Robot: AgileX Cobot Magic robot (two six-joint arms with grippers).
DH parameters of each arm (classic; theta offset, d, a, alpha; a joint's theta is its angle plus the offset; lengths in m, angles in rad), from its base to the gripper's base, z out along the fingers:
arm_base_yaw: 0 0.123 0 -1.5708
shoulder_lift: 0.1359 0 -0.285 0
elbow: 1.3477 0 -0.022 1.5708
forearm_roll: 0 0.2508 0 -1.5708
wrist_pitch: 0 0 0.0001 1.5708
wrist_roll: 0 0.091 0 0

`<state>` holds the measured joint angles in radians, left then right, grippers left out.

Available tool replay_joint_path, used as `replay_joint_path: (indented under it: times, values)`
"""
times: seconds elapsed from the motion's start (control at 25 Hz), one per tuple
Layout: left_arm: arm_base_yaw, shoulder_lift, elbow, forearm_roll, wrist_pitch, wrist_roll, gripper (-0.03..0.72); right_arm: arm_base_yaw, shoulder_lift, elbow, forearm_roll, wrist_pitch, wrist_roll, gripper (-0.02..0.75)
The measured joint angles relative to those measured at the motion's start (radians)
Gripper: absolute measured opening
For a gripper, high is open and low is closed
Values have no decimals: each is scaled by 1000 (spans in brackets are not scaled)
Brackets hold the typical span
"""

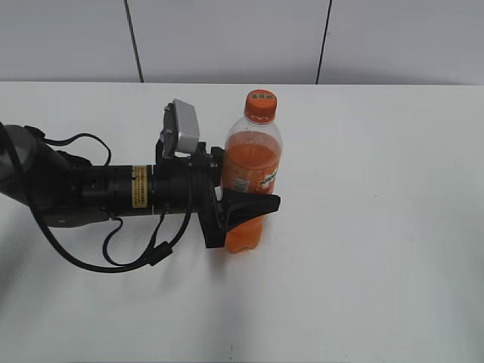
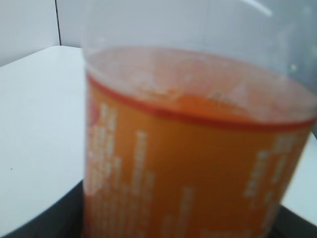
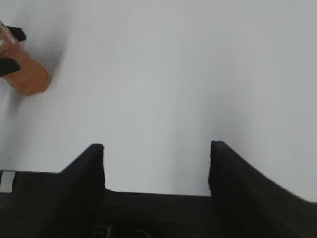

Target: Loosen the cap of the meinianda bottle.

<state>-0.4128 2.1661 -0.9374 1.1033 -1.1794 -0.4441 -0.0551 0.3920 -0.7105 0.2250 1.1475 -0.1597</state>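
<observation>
Gripping meinianda bottle [image 1: 252,170]: left gripper [image 1: 246,208]; cap [image 1: 260,106] only exterior.

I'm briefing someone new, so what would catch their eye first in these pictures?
The meinianda bottle, bright orange, stands upright mid-table with its cap on. The left gripper reaches in from the left and clamps its lower body. The right gripper is open above bare table, away from the bottle.

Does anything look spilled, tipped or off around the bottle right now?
Nothing stands out. The meinianda bottle stands upright on the table, cap on, no liquid spilled, with the left gripper around its lower body.
</observation>
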Motion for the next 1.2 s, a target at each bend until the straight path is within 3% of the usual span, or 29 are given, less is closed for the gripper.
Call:
replay_joint_path:
  times: [0.72,1.2]
  values:
    - [0,0,0,3,-2,0,421,0,869,-492,20,67,-2,495]
    - [0,0,0,3,-2,0,421,0,971,-588,25,69,15,494]
